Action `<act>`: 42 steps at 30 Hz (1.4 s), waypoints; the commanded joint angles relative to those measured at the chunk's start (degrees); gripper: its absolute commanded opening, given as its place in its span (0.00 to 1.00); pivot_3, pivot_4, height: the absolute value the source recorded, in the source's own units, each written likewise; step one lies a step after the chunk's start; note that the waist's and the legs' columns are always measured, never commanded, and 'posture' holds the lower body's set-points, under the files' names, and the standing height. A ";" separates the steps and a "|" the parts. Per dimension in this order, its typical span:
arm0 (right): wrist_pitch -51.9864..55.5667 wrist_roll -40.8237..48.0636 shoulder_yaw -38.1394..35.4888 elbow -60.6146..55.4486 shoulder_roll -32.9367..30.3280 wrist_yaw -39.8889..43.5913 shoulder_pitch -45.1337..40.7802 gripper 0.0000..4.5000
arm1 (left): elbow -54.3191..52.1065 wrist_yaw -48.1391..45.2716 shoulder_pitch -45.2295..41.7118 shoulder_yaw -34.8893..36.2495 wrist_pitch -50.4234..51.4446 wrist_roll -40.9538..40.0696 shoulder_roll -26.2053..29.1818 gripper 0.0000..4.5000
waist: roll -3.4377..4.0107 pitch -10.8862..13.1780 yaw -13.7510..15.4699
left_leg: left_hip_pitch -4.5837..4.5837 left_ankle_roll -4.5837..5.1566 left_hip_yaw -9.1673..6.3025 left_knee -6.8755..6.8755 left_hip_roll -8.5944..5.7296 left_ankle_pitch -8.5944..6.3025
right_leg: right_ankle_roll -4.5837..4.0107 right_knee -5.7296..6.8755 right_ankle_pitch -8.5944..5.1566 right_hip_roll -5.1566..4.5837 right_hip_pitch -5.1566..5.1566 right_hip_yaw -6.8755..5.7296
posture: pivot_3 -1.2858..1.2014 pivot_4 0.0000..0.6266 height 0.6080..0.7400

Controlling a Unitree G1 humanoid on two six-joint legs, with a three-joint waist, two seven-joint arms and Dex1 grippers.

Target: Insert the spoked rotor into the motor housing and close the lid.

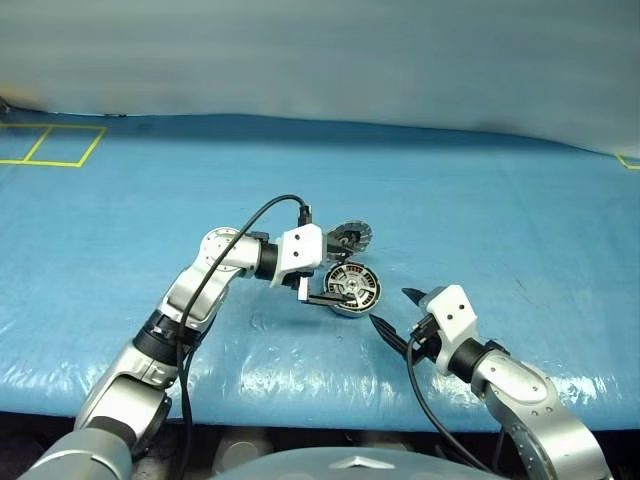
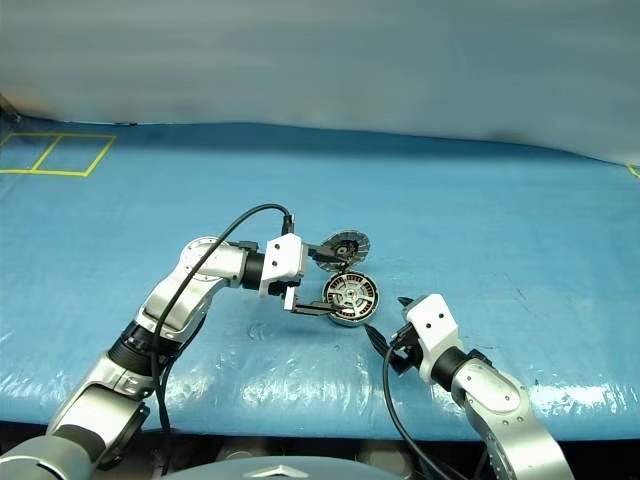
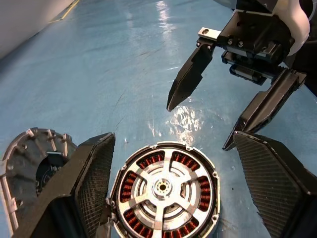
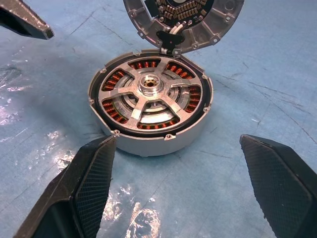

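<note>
Your left hand (image 3: pixel 168 188) hovers just above the motor housing (image 4: pixel 148 139) on the blue table (image 1: pixel 500 200), its two black fingers (image 3: pixel 84 183) spread wide and gripping nothing. The spoked rotor (image 3: pixel 163 191) sits seated inside the housing, directly between and just beyond those fingers, its black rim flush within the grey wall and copper windings showing through the gaps between the silver spokes. The lid (image 4: pixel 183 20) stands open on its hinge at the far side of the housing from your right hand, tilted up and back, its toothed inner face and dark centre turned toward the rotor; it lies just beside one left finger, whether touching you cannot tell. Your right hand (image 4: pixel 183 183) waits near the housing on the side opposite the hinge, fingers (image 4: pixel 89 183) likewise spread wide and empty, their tips pointed at the housing wall and clear of it.
</note>
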 commanded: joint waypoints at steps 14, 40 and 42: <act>-2.50 1.81 1.28 -0.86 3.76 -0.55 -5.58 0.72 | -2.31 2.09 7.25 4.72 -4.32 -5.43 -1.07 0.92 | 0.01 0.00 -0.11 | 0.00 0.00 -0.01 -0.03 0.02 0.00 | 0.02 0.00 0.02 -0.01 -0.02 0.00 | 0.52 0.24 1.00; -3.20 -5.50 12.09 19.67 4.80 2.04 -19.14 0.01 | -3.29 13.48 15.00 16.13 2.57 -12.55 -0.04 0.92 | 0.00 -0.01 -0.07 | 0.06 0.00 0.00 -0.09 0.02 0.00 | 0.14 -0.02 0.12 -0.01 0.01 -0.02 | 0.52 0.24 1.00; -3.38 -5.53 12.17 19.74 5.01 2.17 -19.05 0.01 | -2.38 14.66 13.84 16.70 2.81 -12.69 -0.53 0.92 | 0.00 -0.01 -0.07 | 0.08 0.00 0.00 -0.09 0.02 0.00 | 0.14 -0.02 0.12 -0.01 0.02 -0.02 | 0.52 0.24 1.00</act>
